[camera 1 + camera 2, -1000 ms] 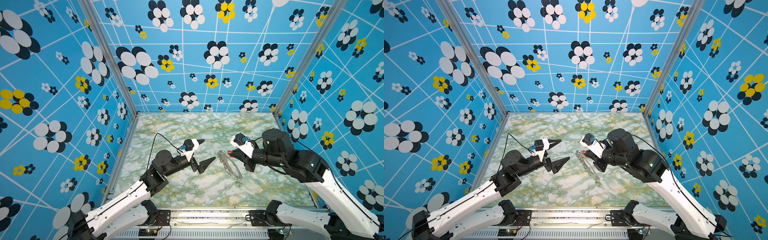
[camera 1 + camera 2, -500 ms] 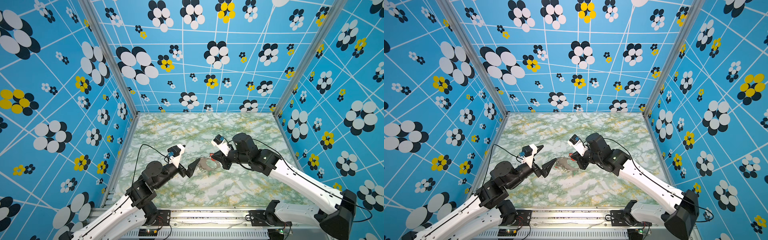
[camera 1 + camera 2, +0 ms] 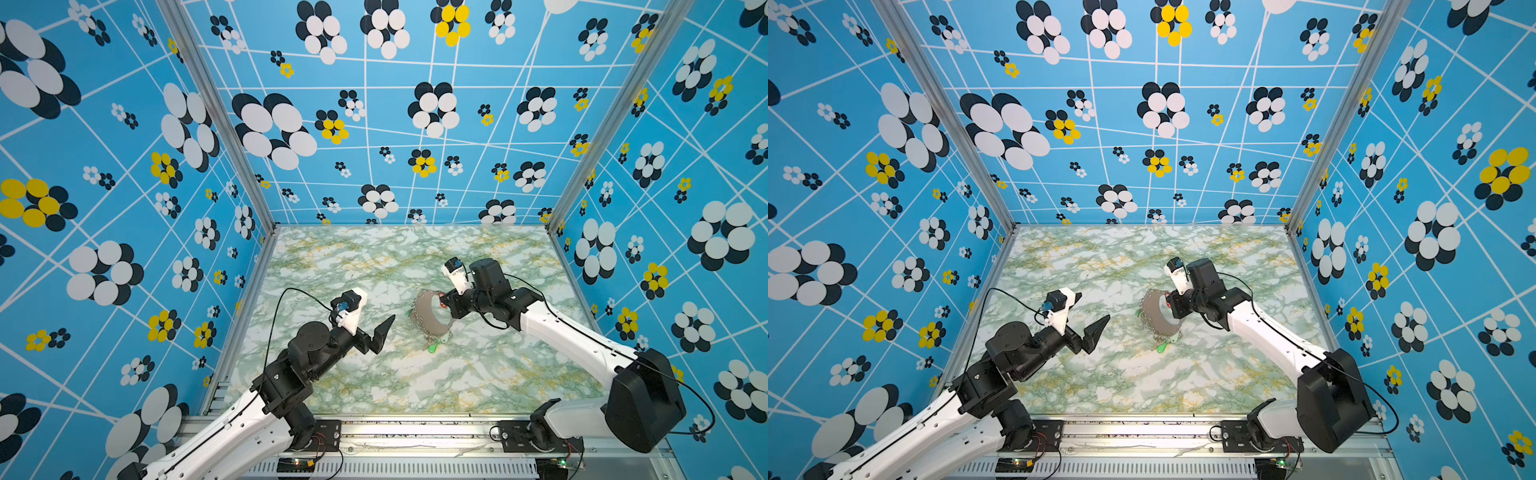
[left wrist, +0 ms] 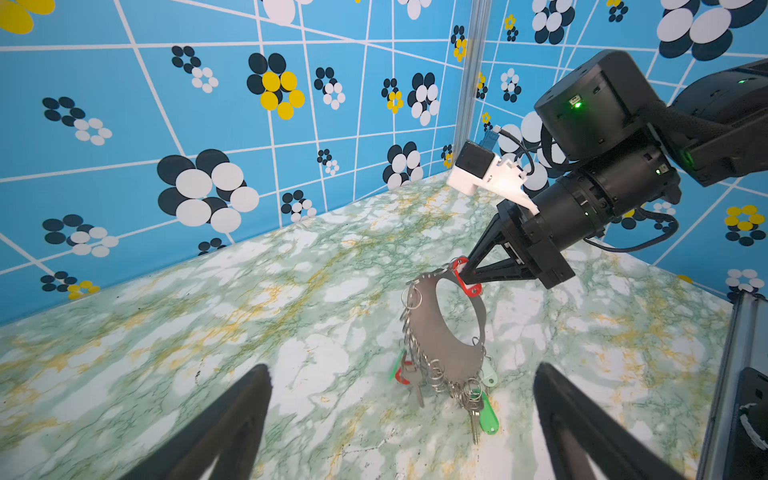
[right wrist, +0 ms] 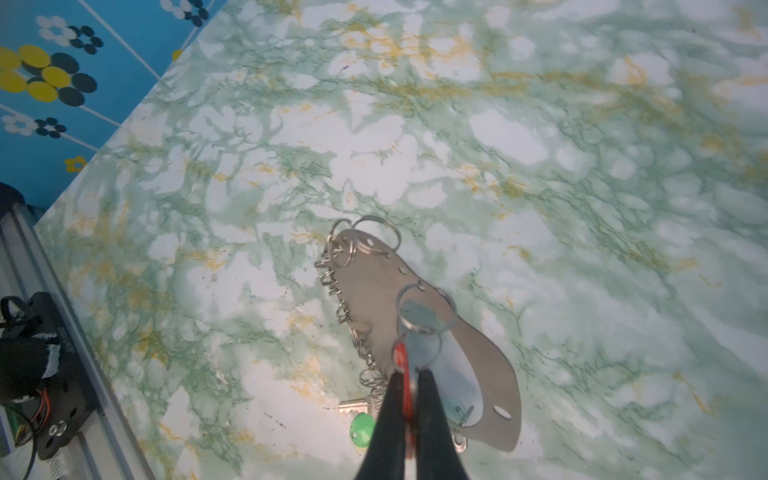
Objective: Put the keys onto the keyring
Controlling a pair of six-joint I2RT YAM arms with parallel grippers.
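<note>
**Right gripper pinches a red tag; keyring hangs from it**

In both top views we see the right gripper [image 3: 444, 300] clamped on a red tag [image 3: 443, 306] at the upper end of the keyring [image 3: 424, 318]. The keyring stands on edge near the middle of the table [image 3: 374, 266], and a green tag [image 3: 432, 347] shows at its lower end. The left gripper [image 3: 380, 330] hovers to the left of the keyring, well clear of it, with its jaws spread wide and nothing in them.

From the left wrist, our two dark fingers [image 4: 249, 399] stand far apart, and the keyring [image 4: 436, 332] is beyond them, untouched. It is nearly upright, with the red tag [image 4: 465, 279] at its top nipped by the right gripper [image 4: 467, 270]. Small rings line its outer edge. At the bottom hang the green tag [image 4: 488, 417], a pale tag [image 4: 490, 376], a second red tag [image 4: 400, 376] and silver keys [image 4: 417, 388]. We cannot tell whether the lowest keys touch the table.

From the right wrist, the fingers [image 5: 392, 415] are closed tight with the red tag [image 5: 401, 357] between them. The tag's wire loop leads to a ring on the keyring [image 5: 374, 282]. The green tag [image 5: 361, 430] lies just beside the fingers.
</note>
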